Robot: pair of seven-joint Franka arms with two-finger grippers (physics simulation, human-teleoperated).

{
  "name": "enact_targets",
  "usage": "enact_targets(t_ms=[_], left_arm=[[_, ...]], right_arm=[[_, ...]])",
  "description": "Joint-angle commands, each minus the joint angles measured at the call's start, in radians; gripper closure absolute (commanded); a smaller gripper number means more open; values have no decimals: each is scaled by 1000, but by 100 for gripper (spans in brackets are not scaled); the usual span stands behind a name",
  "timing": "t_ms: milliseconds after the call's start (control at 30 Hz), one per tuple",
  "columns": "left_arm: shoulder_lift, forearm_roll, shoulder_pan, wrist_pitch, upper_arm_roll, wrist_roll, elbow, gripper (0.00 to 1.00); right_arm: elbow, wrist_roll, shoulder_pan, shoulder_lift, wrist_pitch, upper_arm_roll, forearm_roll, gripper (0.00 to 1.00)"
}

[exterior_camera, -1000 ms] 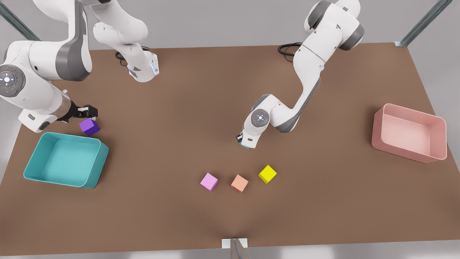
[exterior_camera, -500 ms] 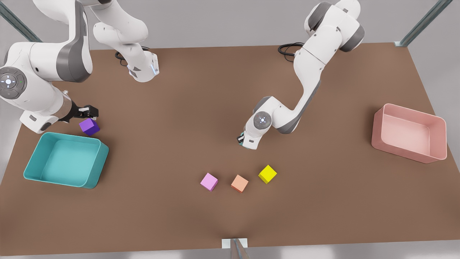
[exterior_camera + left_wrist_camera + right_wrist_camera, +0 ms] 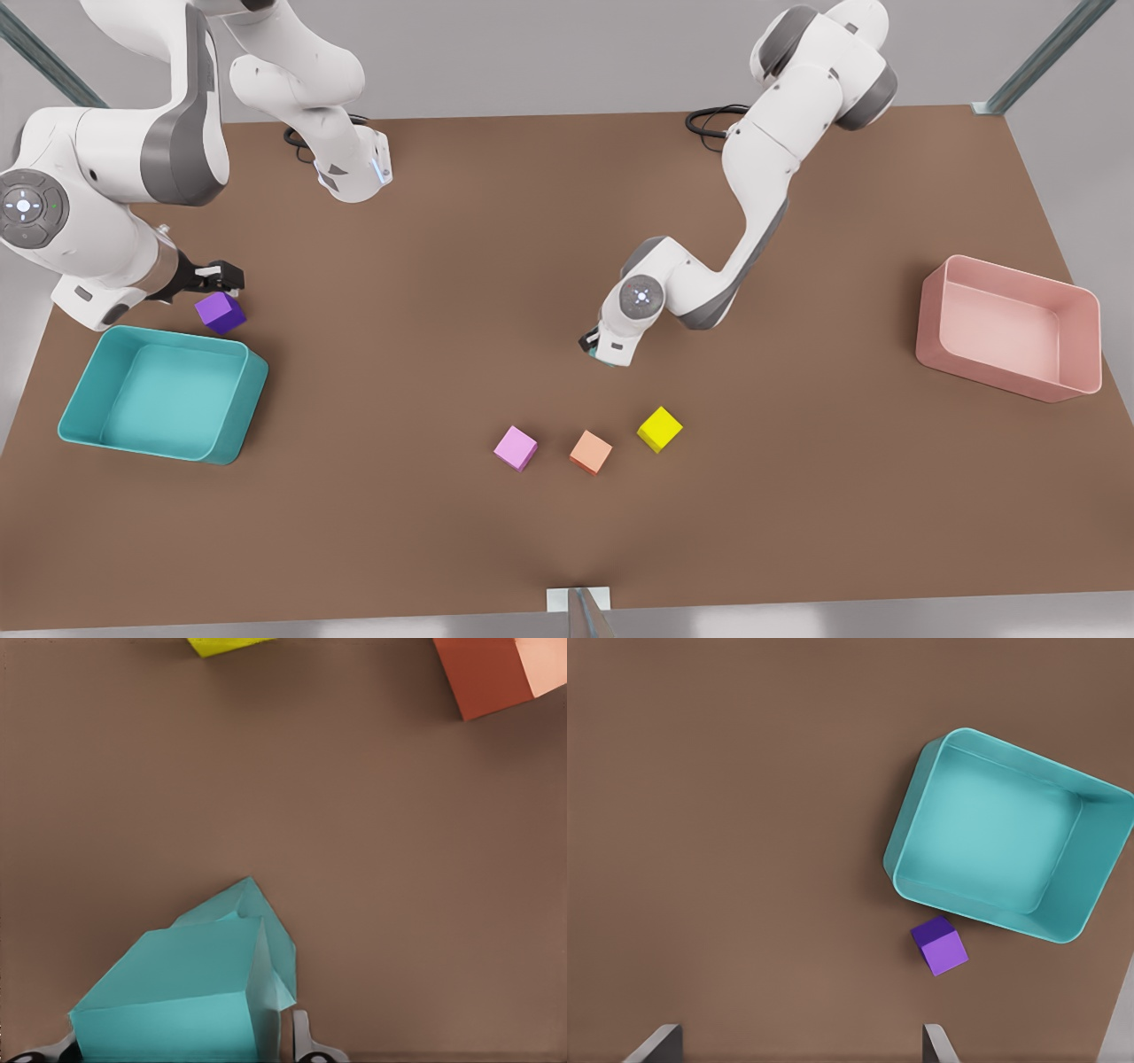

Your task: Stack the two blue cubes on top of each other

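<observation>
Stacking looked nearly done: in the left wrist view one blue cube (image 3: 168, 997) sat clamped between the left hand (image 3: 177, 1054)'s fingers, with the second blue cube (image 3: 257, 921) showing right behind it, touching or just about. Couldn't tell whether the held one was already resting on the other or only tilted against it. In the front view the left hand (image 3: 592, 344) was low over the middle of the tabletop (image 3: 443, 266), only a sliver of teal showing under it. What was left, I'd judge: seat it square, let go, back off.

The right hand (image 3: 217, 276) hung fingers apart above the purple cube (image 3: 220, 312), waiting, next to the teal bin (image 3: 252, 390).

The yellow cube (image 3: 659, 429), orange cube (image 3: 591, 452) and pink cube (image 3: 516, 447) sat near the front edge, and the pink bin (image 3: 930, 319) was far off at the front view's right. Plain brown tabletop, grey walls behind.
</observation>
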Motion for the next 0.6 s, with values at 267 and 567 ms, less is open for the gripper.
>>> enact_targets(t_ms=[267, 567], left_arm=[[-66, -68, 20, -159, -25, -50, 47, 0], [-505, 18, 296, -926, 197, 1301, 264, 0]], right_arm=[[1, -2, 0, -1, -2, 0, 1, 0], [3, -1, 0, 1, -1, -2, 1, 0]])
